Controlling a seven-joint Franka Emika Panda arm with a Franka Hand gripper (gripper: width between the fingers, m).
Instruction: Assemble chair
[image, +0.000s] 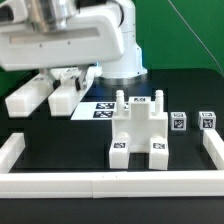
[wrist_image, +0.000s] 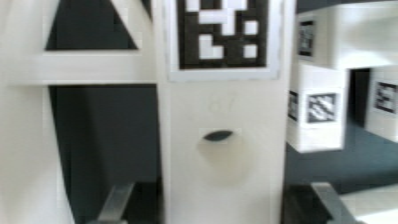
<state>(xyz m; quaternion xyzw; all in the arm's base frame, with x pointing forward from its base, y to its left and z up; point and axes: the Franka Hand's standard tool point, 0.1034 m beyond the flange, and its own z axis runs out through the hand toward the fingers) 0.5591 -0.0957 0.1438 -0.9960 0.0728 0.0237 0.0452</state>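
1. The gripper (wrist_image: 228, 200) is closed: its fingers (wrist_image: 121, 202) grip either side of the X-braced panel (wrist_image: 222, 120)
2. In the exterior view, the panel's legs run roughly from 2 to 8 o'clock
3. The seat block (image: 137, 125) stands at 4 o'clock from the gripper, well apart

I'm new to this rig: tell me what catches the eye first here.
The big white arm fills the exterior view's upper left. Mid-table stands a blocky white chair part, two tagged cubes on the exterior view's right of it. The wrist view shows a tagged white post held by the gripper.
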